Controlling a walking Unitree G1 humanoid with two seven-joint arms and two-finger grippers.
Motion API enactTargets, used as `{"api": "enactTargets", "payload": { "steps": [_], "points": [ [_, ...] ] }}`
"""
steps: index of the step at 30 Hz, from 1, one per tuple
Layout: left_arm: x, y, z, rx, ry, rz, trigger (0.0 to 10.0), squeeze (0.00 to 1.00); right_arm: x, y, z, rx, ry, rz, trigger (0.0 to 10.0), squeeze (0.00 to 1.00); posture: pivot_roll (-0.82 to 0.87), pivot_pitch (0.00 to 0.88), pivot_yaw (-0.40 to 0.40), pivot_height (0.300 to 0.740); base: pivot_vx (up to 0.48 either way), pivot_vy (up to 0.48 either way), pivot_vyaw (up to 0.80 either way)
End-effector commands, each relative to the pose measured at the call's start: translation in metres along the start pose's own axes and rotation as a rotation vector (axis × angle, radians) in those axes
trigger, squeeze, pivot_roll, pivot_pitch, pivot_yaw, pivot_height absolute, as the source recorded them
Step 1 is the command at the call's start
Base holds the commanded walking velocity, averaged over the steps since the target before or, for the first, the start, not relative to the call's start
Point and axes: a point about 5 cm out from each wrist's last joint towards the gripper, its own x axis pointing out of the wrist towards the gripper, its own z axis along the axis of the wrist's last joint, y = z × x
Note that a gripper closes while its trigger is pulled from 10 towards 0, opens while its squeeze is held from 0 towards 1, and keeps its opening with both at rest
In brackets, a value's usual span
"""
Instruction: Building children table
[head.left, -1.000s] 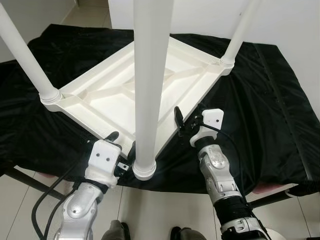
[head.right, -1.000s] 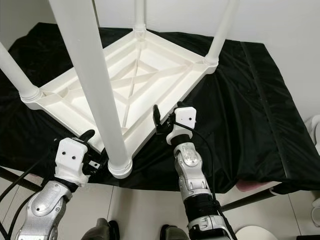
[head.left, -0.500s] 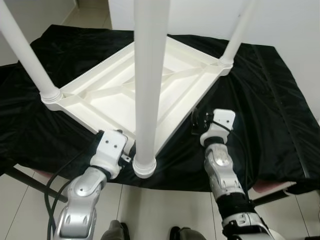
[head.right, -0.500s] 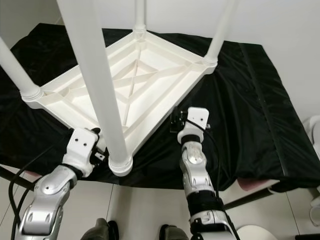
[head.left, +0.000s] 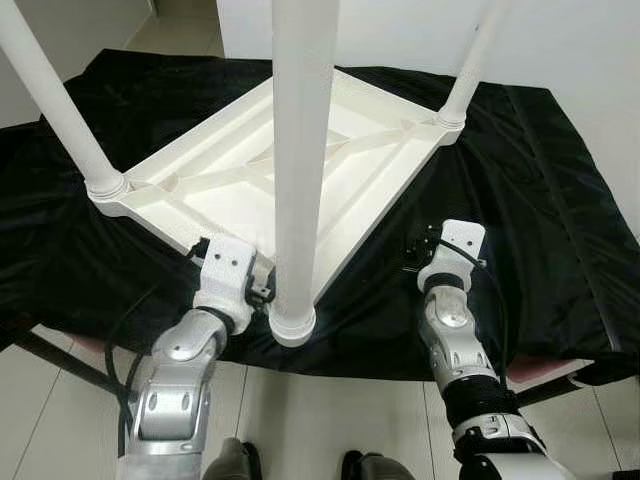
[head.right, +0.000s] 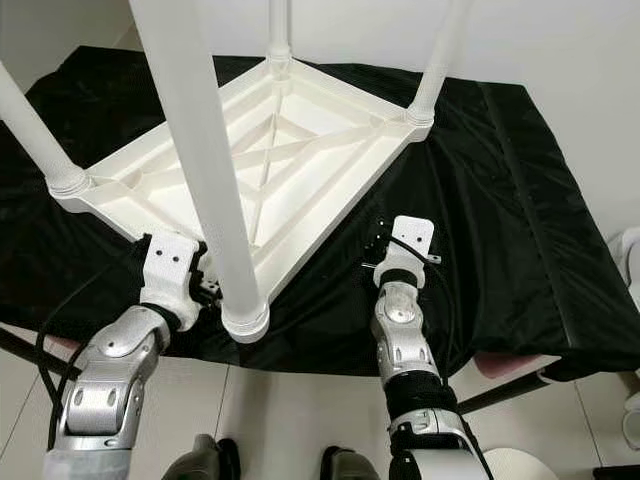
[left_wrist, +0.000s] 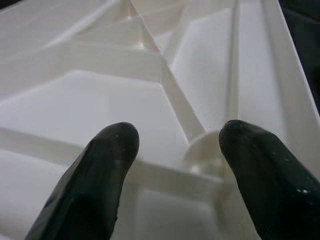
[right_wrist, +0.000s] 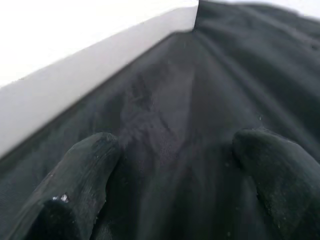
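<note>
The white children's table (head.left: 230, 190) lies upside down on a black cloth, its legs pointing up. The near leg (head.left: 298, 150) rises from the corner closest to me. My left gripper (head.right: 205, 285) is at that corner, just left of the leg's base. In the left wrist view it (left_wrist: 175, 145) is open, its fingertips (left_wrist: 112, 145) over the ribbed underside. My right gripper (head.left: 412, 252) is open above the cloth, a little off the table's right edge (right_wrist: 75, 85), holding nothing.
The black cloth (head.left: 540, 200) covers a low platform whose front edge runs just before my arms. Other legs stand at the left (head.left: 60, 100) and far right (head.left: 465, 75) corners. A dark frame bar (head.left: 60, 365) and tiled floor lie below.
My left gripper has moved forward against the table's near corner. My right gripper has drawn back to the right, away from the table's edge.
</note>
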Motion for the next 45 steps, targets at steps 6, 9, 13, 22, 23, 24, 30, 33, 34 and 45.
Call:
{"api": "enactTargets", "payload": {
  "steps": [6,9,13,22,23,24,30,33,34,45],
  "points": [
    [-0.008,-0.029,0.012,0.002,-0.073,-0.186,10.0,0.0,0.013,0.008,-0.003,0.006,0.041,0.133,10.0,0.0,-0.08,0.192,0.01,0.74,0.0,0.0,0.0],
    [-0.013,-0.045,0.016,-0.002,-0.1,-0.277,10.0,0.0,0.02,0.011,-0.001,-0.016,0.049,0.174,10.0,0.0,-0.07,0.19,-0.005,0.74,0.0,0.0,0.0],
    [-0.016,-0.053,0.018,-0.007,-0.119,-0.323,10.0,0.0,0.025,0.011,0.001,-0.039,0.05,0.189,10.0,0.0,-0.07,0.192,-0.011,0.74,0.0,0.0,0.0],
    [-0.025,-0.07,0.028,-0.022,-0.156,-0.44,10.0,0.0,0.032,0.026,0.009,-0.059,0.029,0.349,10.0,0.0,-0.06,0.189,-0.037,0.74,0.0,0.0,0.0],
    [-0.025,-0.07,0.028,-0.022,-0.156,-0.44,10.0,0.0,0.032,0.026,0.009,-0.059,0.029,0.349,10.0,0.0,-0.06,0.189,-0.037,0.74,0.0,0.0,0.0],
    [-0.025,-0.071,0.029,-0.023,-0.156,-0.451,10.0,0.0,0.032,0.029,0.011,-0.049,0.023,0.379,10.0,0.0,-0.06,0.186,-0.037,0.74,0.0,0.0,0.0],
    [-0.025,-0.071,0.029,-0.023,-0.156,-0.451,10.0,0.0,0.032,0.029,0.011,-0.049,0.023,0.379,10.0,0.0,-0.06,0.186,-0.037,0.74,0.0,0.0,0.0],
    [-0.025,-0.071,0.029,-0.023,-0.156,-0.451,10.0,0.0,0.032,0.029,0.011,-0.049,0.023,0.379,10.0,0.0,-0.06,0.186,-0.037,0.74,0.0,0.0,0.0],
    [-0.026,-0.073,0.03,-0.023,-0.16,-0.468,10.0,0.0,0.032,0.032,0.013,-0.038,0.013,0.408,10.0,0.0,-0.06,0.186,-0.037,0.74,0.0,0.0,0.0],
    [-0.027,-0.077,0.037,-0.018,-0.171,-0.521,10.0,0.0,0.035,0.049,0.025,-0.004,-0.05,0.504,10.0,0.0,-0.06,0.168,0.01,0.74,0.0,0.0,0.0]
  ]
}}
